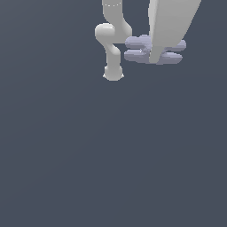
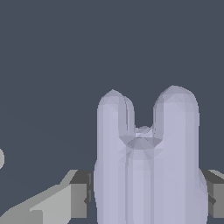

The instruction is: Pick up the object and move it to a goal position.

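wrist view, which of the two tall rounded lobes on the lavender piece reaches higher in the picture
On the lavender piece, the broader lobe, reaching higher than the narrower lobe across the notch. The jaws sit at either side of the piece.

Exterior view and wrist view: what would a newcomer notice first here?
In the wrist view, the lavender-grey lumpy object fills the foreground, standing between the two fingers of the claw. In the exterior view, the same object sits near the top, partly hidden by a white arm part.
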Robot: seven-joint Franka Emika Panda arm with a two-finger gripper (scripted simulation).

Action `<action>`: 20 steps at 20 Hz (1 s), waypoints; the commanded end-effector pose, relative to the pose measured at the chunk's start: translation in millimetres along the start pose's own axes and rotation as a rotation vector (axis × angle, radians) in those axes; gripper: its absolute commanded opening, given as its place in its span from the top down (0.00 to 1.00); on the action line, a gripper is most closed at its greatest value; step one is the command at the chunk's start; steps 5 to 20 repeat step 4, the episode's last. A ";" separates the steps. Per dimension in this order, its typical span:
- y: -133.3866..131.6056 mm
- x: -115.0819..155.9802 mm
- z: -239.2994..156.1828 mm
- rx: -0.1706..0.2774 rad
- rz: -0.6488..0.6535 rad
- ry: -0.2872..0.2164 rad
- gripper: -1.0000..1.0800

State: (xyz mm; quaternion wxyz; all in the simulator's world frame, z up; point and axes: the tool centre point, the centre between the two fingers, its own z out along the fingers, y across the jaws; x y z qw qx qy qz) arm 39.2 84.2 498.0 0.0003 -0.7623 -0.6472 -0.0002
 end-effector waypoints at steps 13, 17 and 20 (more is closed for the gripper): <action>0.5 0.4 -3.6 0.000 0.001 -0.001 1.00; 0.5 0.4 -3.6 0.000 0.001 -0.001 1.00; 0.5 0.4 -3.6 0.000 0.001 -0.001 1.00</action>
